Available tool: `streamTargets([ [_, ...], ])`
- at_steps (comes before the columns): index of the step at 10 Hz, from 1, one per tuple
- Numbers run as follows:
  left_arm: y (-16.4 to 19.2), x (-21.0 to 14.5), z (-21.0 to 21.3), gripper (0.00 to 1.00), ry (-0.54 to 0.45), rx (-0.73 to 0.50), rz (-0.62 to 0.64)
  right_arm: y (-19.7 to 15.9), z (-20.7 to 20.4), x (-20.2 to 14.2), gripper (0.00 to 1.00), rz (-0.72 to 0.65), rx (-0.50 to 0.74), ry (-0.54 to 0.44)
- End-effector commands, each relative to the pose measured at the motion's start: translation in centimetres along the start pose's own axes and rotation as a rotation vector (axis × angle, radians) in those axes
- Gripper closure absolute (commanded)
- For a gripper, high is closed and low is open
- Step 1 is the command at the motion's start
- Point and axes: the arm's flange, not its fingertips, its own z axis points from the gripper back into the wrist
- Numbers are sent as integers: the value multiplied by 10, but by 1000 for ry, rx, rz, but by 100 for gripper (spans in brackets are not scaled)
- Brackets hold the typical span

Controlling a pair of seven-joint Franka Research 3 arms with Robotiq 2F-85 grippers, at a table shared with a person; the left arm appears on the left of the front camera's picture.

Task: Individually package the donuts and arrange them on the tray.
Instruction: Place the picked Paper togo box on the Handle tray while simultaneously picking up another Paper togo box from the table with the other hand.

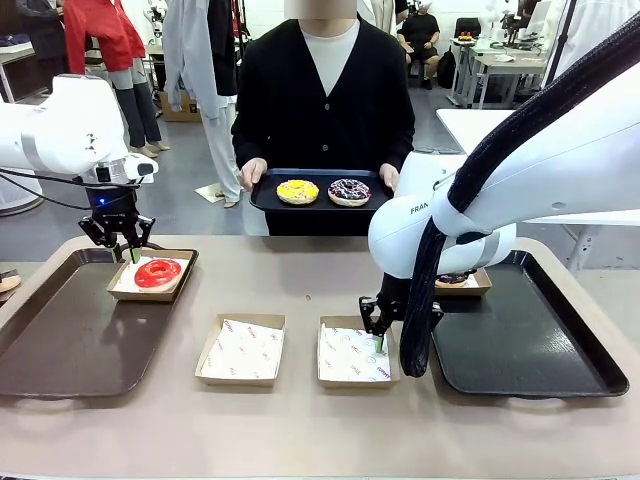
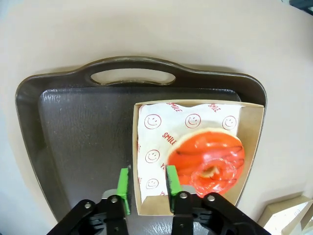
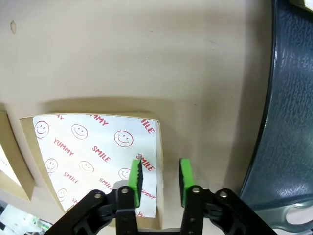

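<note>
Left end effector (image 2: 146, 172) astride donut box (image 2: 251, 142)

At 6 o'clock I saw my left gripper (image 2: 146, 172), jaws apart, straddling the wall of a brown cardboard box (image 2: 251, 147); a glossy red ring donut (image 2: 208, 156) lay inside.

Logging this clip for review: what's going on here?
The left tool straddles a wall of the paper-lined box holding the red donut, at a corner of the left tray. The right tool straddles a side wall of an empty lined box on the table, beside the right tray. Both tools' jaws stand apart. Across the table, a person holds a black tray with a yellow donut and a sprinkled purple donut, neither boxed.
</note>
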Motion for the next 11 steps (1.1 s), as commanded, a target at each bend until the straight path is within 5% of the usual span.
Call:
streamTargets([
  [1,1,4,1,0,-18,14,-12,1,-4,1,97,3,-11,-6],
  [4,2,3,2,0,-25,13,-11,1,-4,0,100,3,-3,0],
  [5,3,3,3,22,-26,11,-10,1,-4,0,100,2,-5,1],
  [7,5,2,4,2,-30,6,-10,2,-4,-1,100,-6,-9,0],
  [11,24,-24,29,0,-54,-181,-70,-4,30,1,100,-30,43,-16],
])
